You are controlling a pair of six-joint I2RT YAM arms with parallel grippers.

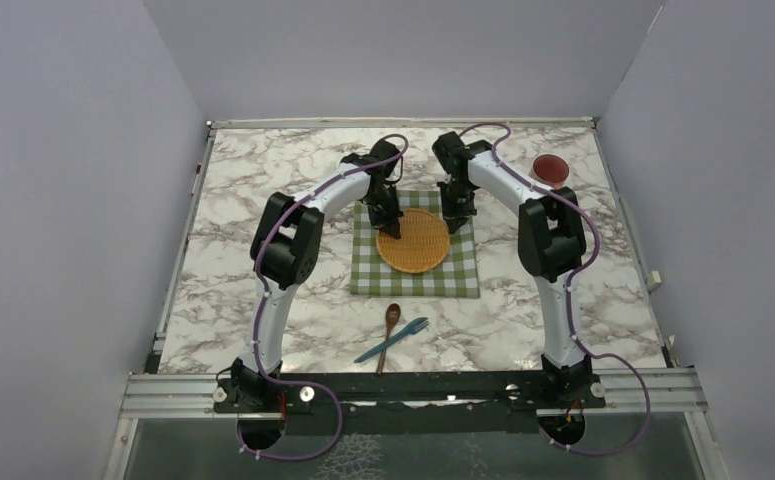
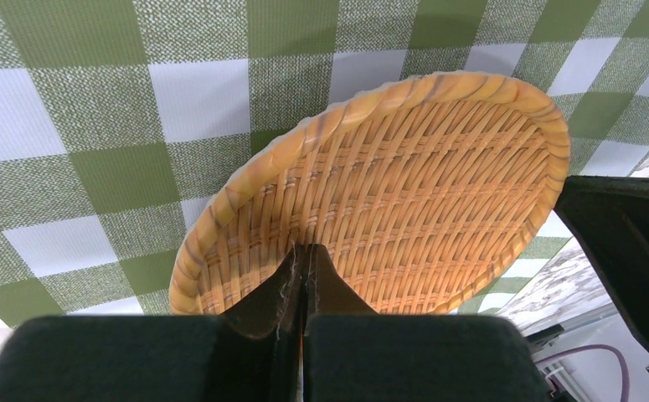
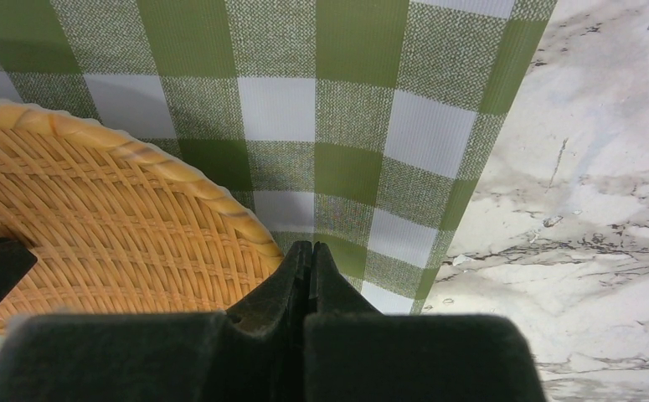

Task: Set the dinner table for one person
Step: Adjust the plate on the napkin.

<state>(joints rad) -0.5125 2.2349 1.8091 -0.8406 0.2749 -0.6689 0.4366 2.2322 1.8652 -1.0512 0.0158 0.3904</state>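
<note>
Left end effector (image 2: pixel 306 251): closed, nothing held, over woven plate (image 1: pixel 413 241), 10 o'clock edge.
Right end effector (image 3: pixel 311 249): closed, empty, 2 o'clock edge, perhaps touching.

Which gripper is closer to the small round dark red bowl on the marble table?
Right. The right gripper is by the right rim of the round wicker plate, toward the dark red bowl; the left gripper is by its left rim, farther away.

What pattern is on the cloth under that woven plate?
Green-and-white checks; the cloth shows best in the left wrist view.
</note>
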